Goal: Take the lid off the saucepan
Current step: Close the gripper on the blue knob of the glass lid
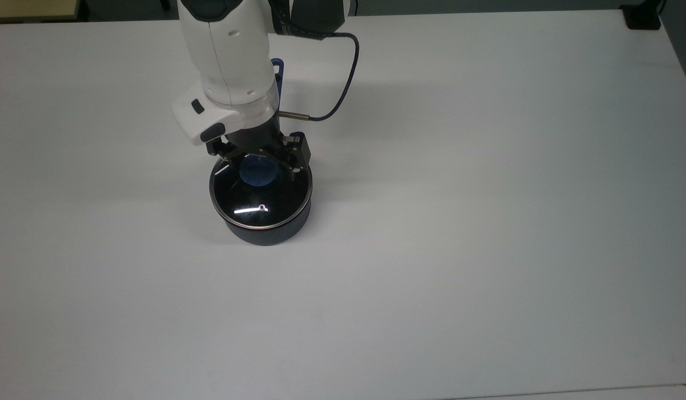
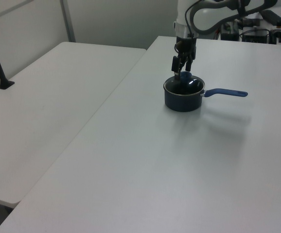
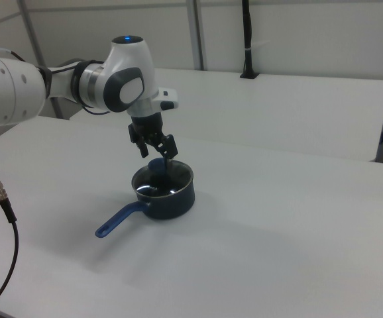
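Two black claw fingers (image 1: 296, 163) spread apart above the round glass lid (image 1: 260, 193), its blue knob (image 1: 257, 170) just under the claw (image 1: 259, 162), on the navy saucepan (image 1: 268, 232).

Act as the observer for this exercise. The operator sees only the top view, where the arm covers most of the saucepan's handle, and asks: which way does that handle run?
Observer: In the right view the saucepan shows its whole handle, which runs toward the right view's lower left.
Operator: How far above the lid is the gripper?
Observer: In the left view the gripper has its fingertips down at about the top of the blue knob. I cannot tell whether they touch it.
Operator: Is the lid seated?
Observer: In the left view the lid lies level on the saucepan's rim.
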Robot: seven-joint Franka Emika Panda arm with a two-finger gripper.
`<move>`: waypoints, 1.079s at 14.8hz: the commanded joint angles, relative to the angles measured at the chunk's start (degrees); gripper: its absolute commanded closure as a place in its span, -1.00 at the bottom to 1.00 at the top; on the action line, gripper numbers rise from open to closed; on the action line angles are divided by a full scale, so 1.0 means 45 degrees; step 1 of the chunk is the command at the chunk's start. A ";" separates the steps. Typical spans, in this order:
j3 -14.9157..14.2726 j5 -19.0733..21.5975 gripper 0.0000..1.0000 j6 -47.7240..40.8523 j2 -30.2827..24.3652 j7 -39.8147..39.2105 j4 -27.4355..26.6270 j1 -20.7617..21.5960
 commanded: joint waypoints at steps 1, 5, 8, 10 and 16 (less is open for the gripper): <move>-0.0079 0.0054 -0.99 0.0738 0.0198 0.0163 0.0148 0.0193; -0.0079 0.0015 -0.86 0.0739 0.0217 0.0066 0.0148 0.0193; -0.0079 -0.0102 -0.84 0.0700 0.0178 -0.0207 0.0109 0.0212; -0.0079 -0.0122 -0.79 0.0681 0.0178 -0.0247 0.0109 0.0212; -0.0079 -0.0259 -0.72 0.0291 0.0159 -0.1690 0.0090 0.0212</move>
